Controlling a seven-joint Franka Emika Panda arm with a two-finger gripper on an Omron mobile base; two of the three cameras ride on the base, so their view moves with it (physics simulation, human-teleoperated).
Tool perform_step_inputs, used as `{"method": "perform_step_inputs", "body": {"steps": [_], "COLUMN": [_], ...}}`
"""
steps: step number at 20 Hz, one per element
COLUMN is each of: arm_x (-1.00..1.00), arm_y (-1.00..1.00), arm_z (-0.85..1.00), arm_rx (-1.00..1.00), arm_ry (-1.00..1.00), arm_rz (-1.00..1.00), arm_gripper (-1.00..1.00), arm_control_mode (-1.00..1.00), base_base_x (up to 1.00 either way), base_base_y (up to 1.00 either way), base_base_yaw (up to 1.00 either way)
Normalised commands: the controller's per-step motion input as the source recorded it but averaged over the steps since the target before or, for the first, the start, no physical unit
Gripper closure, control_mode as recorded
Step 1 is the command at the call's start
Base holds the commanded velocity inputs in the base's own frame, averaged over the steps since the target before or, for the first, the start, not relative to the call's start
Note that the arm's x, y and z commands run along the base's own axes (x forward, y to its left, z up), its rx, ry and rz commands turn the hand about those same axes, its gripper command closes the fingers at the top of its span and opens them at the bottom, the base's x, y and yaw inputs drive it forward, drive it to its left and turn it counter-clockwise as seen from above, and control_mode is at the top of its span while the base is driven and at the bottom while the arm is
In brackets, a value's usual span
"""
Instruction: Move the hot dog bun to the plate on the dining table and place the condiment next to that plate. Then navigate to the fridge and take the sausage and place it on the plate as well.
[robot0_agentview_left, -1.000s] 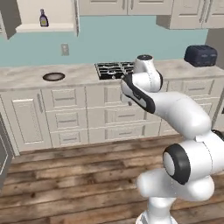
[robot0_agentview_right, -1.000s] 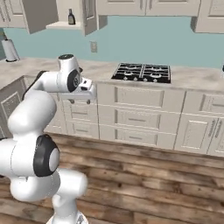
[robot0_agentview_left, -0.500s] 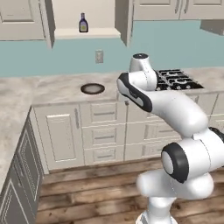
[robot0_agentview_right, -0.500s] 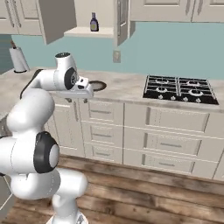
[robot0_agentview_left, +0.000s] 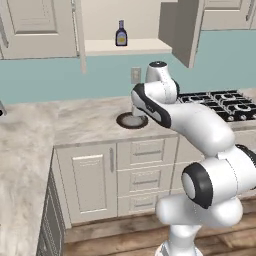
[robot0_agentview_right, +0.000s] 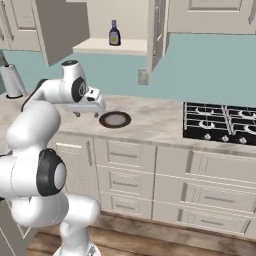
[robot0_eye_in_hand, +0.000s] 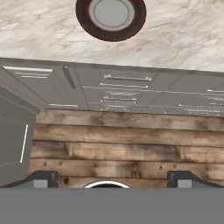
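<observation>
One small brown-rimmed plate (robot0_eye_in_hand: 110, 14) lay at 12 o'clock from the gripper (robot0_eye_in_hand: 109, 179), back from the counter edge (robot0_eye_in_hand: 131, 66). Condiment (robot0_agentview_left: 121, 34) stood on the open cabinet shelf (robot0_agentview_left: 127, 47) above. Jaws fully spread, holding nothing, over bare floor (robot0_eye_in_hand: 122, 144).

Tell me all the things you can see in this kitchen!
Condiment bottle: one, dark blue with a pale label, upright on the shelf of the open wall cabinet.
Small plate: one, grey with a dark brown rim, on the marbled counter, empty.
Stove: one, black burners, set in the counter to the plate's right.
Wall outlet: one, pale, on the teal wall below the cabinet.
Paper towel roll: one, white, at the counter's far left.
Cabinet drawers: several, white, under the counter.
Floor: brown wood planks.
Gripper: one, open and empty, short of the small plate, above the floor in front of the counter.
</observation>
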Motion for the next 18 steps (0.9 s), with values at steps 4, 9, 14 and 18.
{"method": "perform_step_inputs", "body": {"steps": [4, 9, 14, 18], "arm_x": [0.0, 0.0, 0.0, 0.0], "arm_y": [0.0, 0.0, 0.0, 0.0], "arm_z": [0.0, 0.0, 0.0, 0.0], "arm_rx": [0.0, 0.0, 0.0, 0.0], "arm_ry": [0.0, 0.0, 0.0, 0.0], "arm_rz": [0.0, 0.0, 0.0, 0.0], "arm_gripper": [-1.0, -1.0, -1.0, -1.0], "arm_control_mode": [1.0, 1.0, 1.0, 1.0], "base_base_x": [0.57, 0.59, 0.6, 0.36], "base_base_y": [-0.16, 0.13, 0.08, 0.31], "base_base_yaw": [-0.01, -0.13, -0.17, -0.13]}}
